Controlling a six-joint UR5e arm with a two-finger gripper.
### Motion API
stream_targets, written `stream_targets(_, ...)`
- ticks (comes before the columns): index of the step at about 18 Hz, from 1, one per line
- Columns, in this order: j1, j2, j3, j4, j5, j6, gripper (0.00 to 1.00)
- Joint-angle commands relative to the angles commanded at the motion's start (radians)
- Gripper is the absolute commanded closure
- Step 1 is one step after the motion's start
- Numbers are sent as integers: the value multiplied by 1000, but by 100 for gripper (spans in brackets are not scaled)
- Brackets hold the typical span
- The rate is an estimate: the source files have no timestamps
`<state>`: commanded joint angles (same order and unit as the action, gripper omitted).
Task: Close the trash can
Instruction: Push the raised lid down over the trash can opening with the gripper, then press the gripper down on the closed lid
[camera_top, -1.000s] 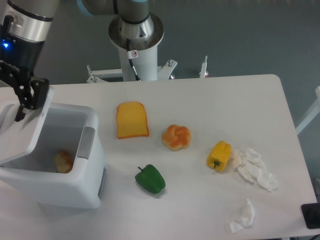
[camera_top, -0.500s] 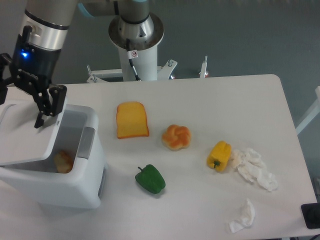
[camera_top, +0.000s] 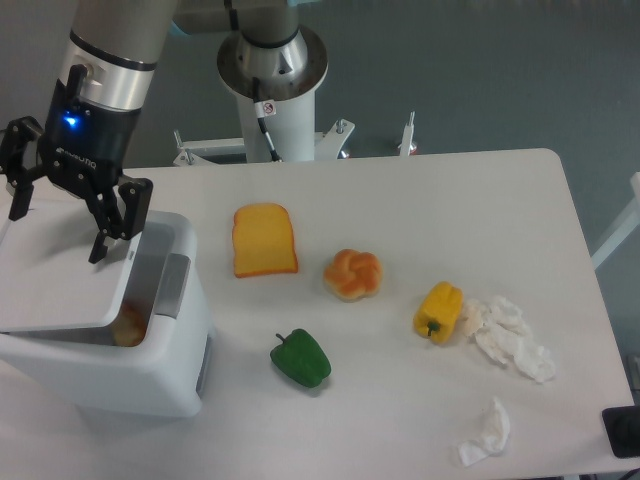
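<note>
White desk (camera_top: 400, 200) under a grey floor background, with my pedestal base at the far edge. At the near left corner stands the trash can (camera_top: 150, 370), its lid (camera_top: 60, 270) tilted low over the opening but not shut; a gap remains along the right side, where an orange-tinted item (camera_top: 128, 325) shows inside. The grey latch tab (camera_top: 174, 285) sits on the right rim.

To the right of the can, well apart from it: a yellow bread slice (camera_top: 264, 240), a knotted bun (camera_top: 353, 274), a green pepper (camera_top: 301, 358) nearer the front, a yellow pepper (camera_top: 438, 311), and crumpled white tissues (camera_top: 512, 337) touching that pepper, with one more tissue (camera_top: 488, 432) near the front edge. None of these lies against the can.

My arm descends from the far left, wrist tilted well off vertical. My claw (camera_top: 62, 215) hangs spread over the lid's far edge, fingers (camera_top: 118, 215) wide apart, gripping nothing.
</note>
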<state>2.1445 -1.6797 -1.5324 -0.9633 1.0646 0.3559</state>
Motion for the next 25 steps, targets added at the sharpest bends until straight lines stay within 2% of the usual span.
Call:
stream_targets(9, 32, -3, -2, 0, -2, 2, 0)
stream_targets(25, 31, -2, -21, 0, -2, -6, 0)
